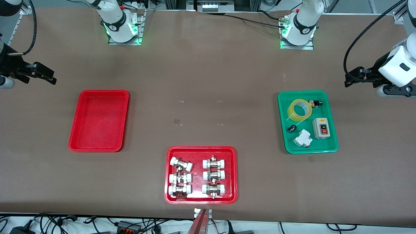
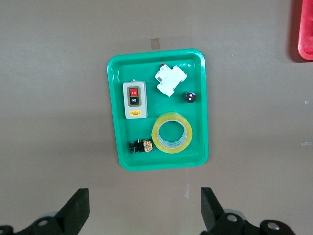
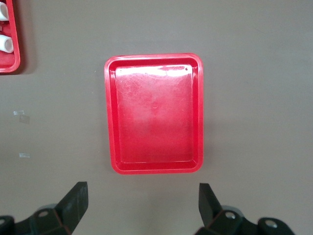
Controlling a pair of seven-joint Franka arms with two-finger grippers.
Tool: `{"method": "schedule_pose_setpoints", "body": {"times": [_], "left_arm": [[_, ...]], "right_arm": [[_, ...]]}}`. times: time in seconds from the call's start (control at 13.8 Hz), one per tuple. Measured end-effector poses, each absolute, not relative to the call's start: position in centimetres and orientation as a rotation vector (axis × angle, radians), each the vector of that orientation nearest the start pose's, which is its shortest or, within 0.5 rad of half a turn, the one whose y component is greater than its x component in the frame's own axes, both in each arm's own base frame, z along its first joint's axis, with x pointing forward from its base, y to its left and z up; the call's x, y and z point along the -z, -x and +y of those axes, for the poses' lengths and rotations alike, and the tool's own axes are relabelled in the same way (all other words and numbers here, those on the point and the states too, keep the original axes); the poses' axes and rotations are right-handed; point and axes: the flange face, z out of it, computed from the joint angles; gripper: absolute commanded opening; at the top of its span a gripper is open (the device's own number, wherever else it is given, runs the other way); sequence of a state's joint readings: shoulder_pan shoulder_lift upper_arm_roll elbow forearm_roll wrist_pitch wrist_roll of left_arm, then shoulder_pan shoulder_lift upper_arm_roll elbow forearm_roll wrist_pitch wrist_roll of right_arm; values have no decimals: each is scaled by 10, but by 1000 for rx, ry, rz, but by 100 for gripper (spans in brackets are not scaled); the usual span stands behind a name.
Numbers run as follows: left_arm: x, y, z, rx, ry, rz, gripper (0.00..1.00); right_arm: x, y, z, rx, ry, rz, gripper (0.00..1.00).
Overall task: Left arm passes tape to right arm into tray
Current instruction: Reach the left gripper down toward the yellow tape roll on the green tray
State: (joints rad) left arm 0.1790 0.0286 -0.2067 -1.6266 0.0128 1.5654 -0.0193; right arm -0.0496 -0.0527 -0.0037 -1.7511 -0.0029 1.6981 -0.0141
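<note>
Both grippers hang wide open and hold nothing: the left gripper [image 2: 144, 210] above the table beside the green tray [image 1: 331, 148], the right gripper [image 3: 142, 208] beside the bare red tray [image 1: 75, 143]. Lying flat, hole upward, the tape [image 1: 300, 110] sits in the green tray with a switch box [image 1: 320, 128], a breaker [image 1: 303, 138] and small black parts.

Bright even light, soft shadows

Grey switch box [image 2: 134, 100] in the green tray [image 2: 115, 142]: red button marked "OFF", black button marked "ON", both upside down in the left wrist view. A yellow label under the buttons is too small to read. No other legible text.
</note>
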Motion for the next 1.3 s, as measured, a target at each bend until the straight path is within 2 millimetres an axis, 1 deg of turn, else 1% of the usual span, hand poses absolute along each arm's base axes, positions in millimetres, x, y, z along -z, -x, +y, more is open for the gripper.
{"method": "schedule_pose_setpoints", "body": {"times": [0.51, 0.65, 0.72, 0.87, 1.09, 1.3], "left_arm": [[-582, -559, -13, -140, 3130, 15, 100], [-573, -563, -12, -165, 3132, 15, 100], [-563, -567, -11, -191, 3133, 16, 100], [-535, -579, -7, -264, 3138, 12, 100], [-472, -601, 3, -418, 3142, -5, 100], [-410, -615, 4, -533, 3144, -2, 100]], "right_arm": [[-582, -545, -29, 8, 3144, 61, 100], [-582, -545, -29, 10, 3144, 61, 100], [-582, -545, -29, 11, 3144, 61, 100], [-582, -545, -29, 10, 3144, 61, 100], [-582, -544, -29, 9, 3144, 61, 100], [-582, -545, -29, 7, 3144, 61, 100]]}}
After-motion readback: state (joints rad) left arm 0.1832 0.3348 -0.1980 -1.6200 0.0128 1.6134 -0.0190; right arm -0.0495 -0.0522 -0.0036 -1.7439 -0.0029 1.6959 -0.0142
